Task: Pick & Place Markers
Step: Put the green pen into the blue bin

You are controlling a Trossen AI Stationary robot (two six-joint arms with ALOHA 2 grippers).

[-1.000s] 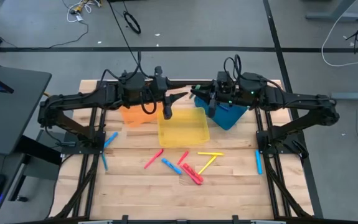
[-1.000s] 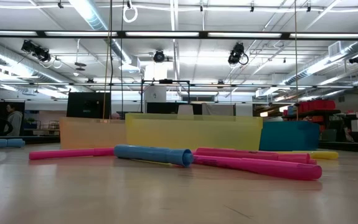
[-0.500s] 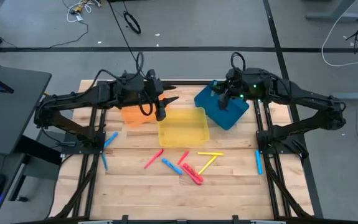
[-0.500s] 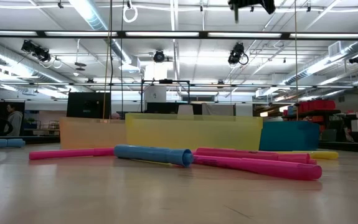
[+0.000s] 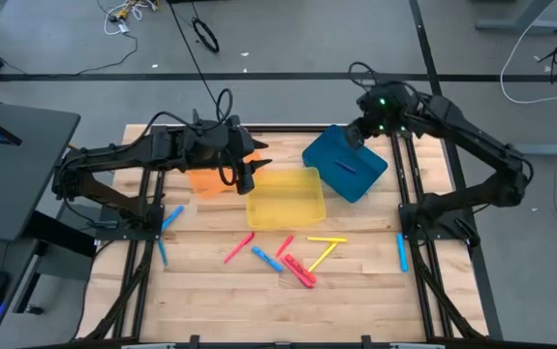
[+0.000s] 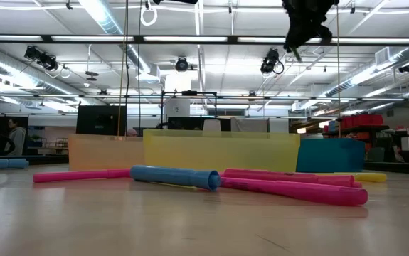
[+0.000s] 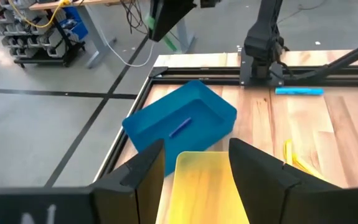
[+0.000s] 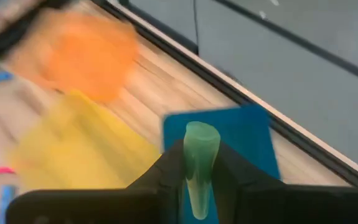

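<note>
Several markers lie loose on the wooden table near its front: red (image 5: 238, 248), blue (image 5: 264, 258), yellow (image 5: 326, 239). More blue ones lie at the right (image 5: 402, 251) and left (image 5: 172, 216). One blue marker (image 7: 180, 127) lies inside the blue tray (image 5: 346, 165). My right gripper (image 8: 198, 180) is shut on a green marker (image 8: 200, 149), high above the blue tray's far side (image 5: 354, 139). My left gripper (image 7: 194, 165) stands open with nothing in it, above the yellow tray's far left corner (image 5: 247, 177). My right gripper pinches the green marker's shaft (image 8: 198, 171) between its two fingers. The marker lies along the fingers, and its rounded free end (image 8: 202, 132) sticks out past the fingertips. The fingers slant downward toward the blue tray. The marker is lifted clear of everything.
Three trays stand in a row at the table's far side: orange (image 5: 210, 179), yellow (image 5: 285, 198) and blue. Black frame rails (image 5: 414, 208) run along the table's left and right sides. In the low view the right gripper (image 6: 300, 35) hangs high above the trays.
My right gripper has swung with the green marker from over the yellow tray's far edge toward the table's right edge. It now hangs above the blue tray and has tipped downward. My left gripper has tipped a little over the yellow tray's far left corner.
</note>
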